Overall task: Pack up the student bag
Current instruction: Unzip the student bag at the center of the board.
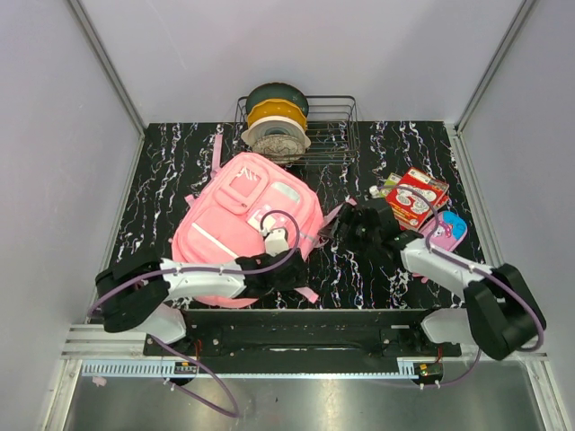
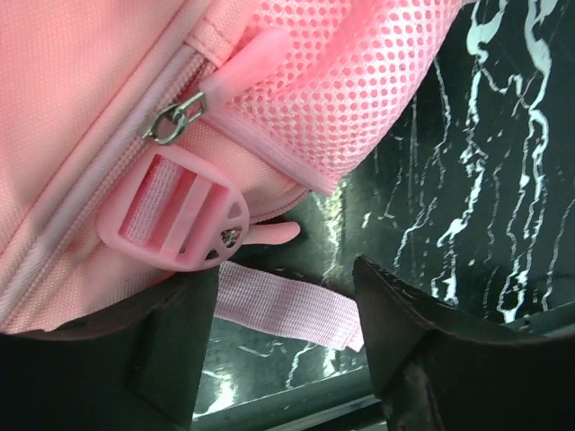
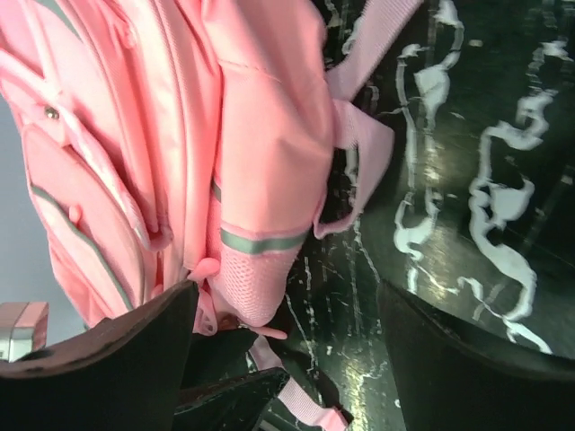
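Note:
The student bag (image 1: 241, 214) is a large pink backpack lying flat at centre-left, front pockets up. My left gripper (image 1: 295, 271) is at its near right corner, open. In the left wrist view the gripper (image 2: 287, 337) straddles a loose pink strap end (image 2: 287, 310) lying on the table, not clamped; a pink buckle (image 2: 175, 220), a zip pull (image 2: 175, 119) and the mesh side pocket (image 2: 359, 81) are just ahead. My right gripper (image 1: 334, 232) is open and empty beside the bag's right side. In the right wrist view the gripper (image 3: 287, 355) faces the bag (image 3: 252, 135).
A red box (image 1: 418, 197) and a small pink pencil case with a blue end (image 1: 446, 231) lie at the right, beside the right arm. A wire dish rack with plates and bowls stands at the back. The table (image 1: 162, 171) is black marbled.

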